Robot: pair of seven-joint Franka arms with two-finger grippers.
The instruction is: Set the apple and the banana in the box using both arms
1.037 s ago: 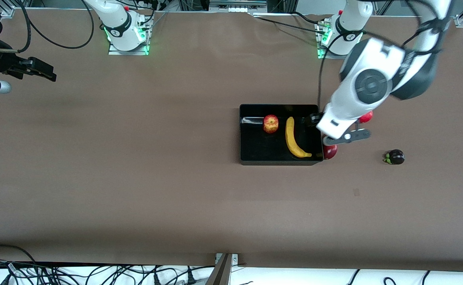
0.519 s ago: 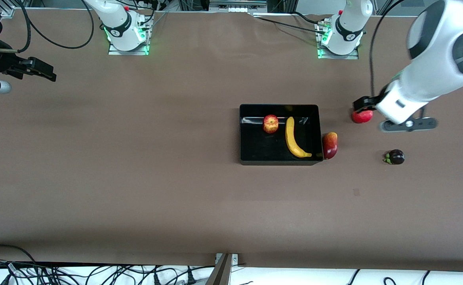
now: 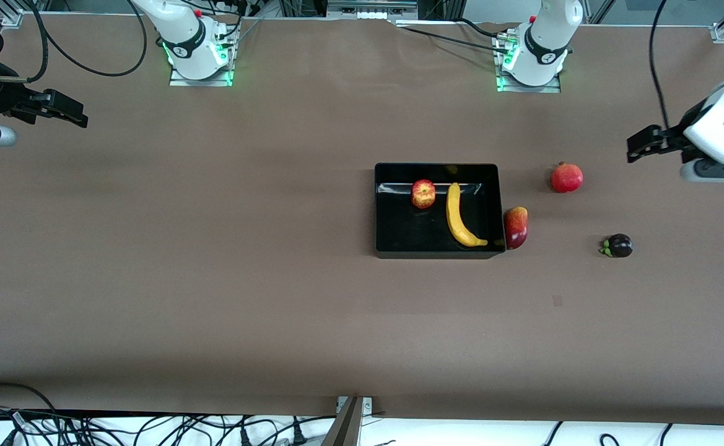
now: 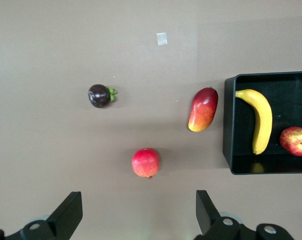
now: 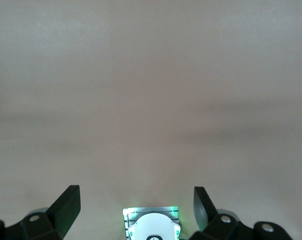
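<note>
The apple (image 3: 423,193) and the banana (image 3: 459,215) lie inside the black box (image 3: 386,248) at the table's middle. They also show in the left wrist view, the apple (image 4: 295,141) and banana (image 4: 261,119) in the box (image 4: 228,125). My left gripper (image 3: 641,144) is open and empty, raised over bare table at the left arm's end; its fingers (image 4: 69,214) show spread wide. My right gripper (image 3: 58,108) is open and empty, raised over the right arm's end of the table, with fingers (image 5: 65,205) apart.
A dark-red and orange mango-like fruit (image 3: 516,227) rests against the box's wall toward the left arm's end. A red pomegranate (image 3: 566,178) and a dark purple mangosteen (image 3: 618,245) lie toward the left arm's end. Arm bases (image 3: 196,49) stand along the table's back.
My left arm has swung away from the box toward its own end of the table, uncovering the mango-like fruit and pomegranate. The right arm has not moved.
</note>
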